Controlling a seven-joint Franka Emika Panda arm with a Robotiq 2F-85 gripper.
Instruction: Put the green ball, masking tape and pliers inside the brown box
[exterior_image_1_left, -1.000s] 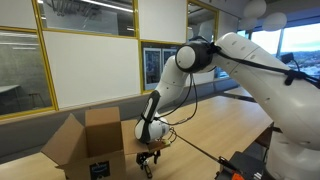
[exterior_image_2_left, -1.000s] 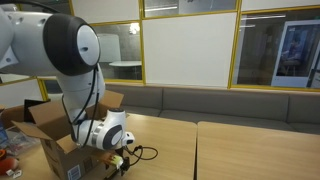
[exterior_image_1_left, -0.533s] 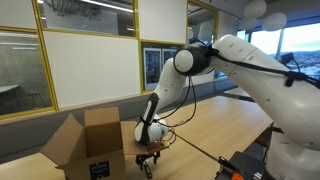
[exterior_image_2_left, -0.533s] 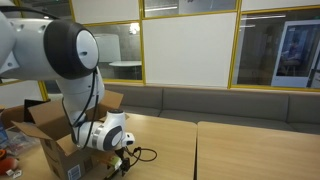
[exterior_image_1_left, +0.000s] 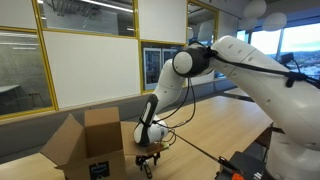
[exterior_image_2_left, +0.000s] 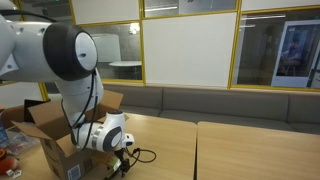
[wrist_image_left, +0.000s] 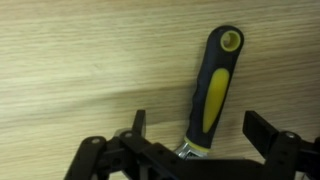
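The pliers lie flat on the worktop (wrist_image_left: 70, 60). In the wrist view their black-and-yellow handle runs from the upper right of the frame down to the bottom centre, and the metal head is mostly hidden under the pincer (wrist_image_left: 200, 140). The pincer's jaws stand apart, one finger (wrist_image_left: 262, 128) to the right of the handle and its mate to the left. Neither appears to touch the tool, so nothing is gripped yet.

In both exterior views the pincer (exterior_image_1_left: 147, 160) (exterior_image_2_left: 122, 160) sits low at the worktop, just beside the box (exterior_image_1_left: 95, 135) (exterior_image_2_left: 50, 135), whose flaps are open.

Over the last second very little has changed. The arm's elbow has drifted slightly toward the left of the frame in an exterior view, while the pincer has stayed low at the same spot beside the box. I judge the approach is over and the arm is settling its line over the pliers. The next step would be to close on the handle and make a short lift into the box.

The ball and tape are not visible in any view; I cannot tell where they are.
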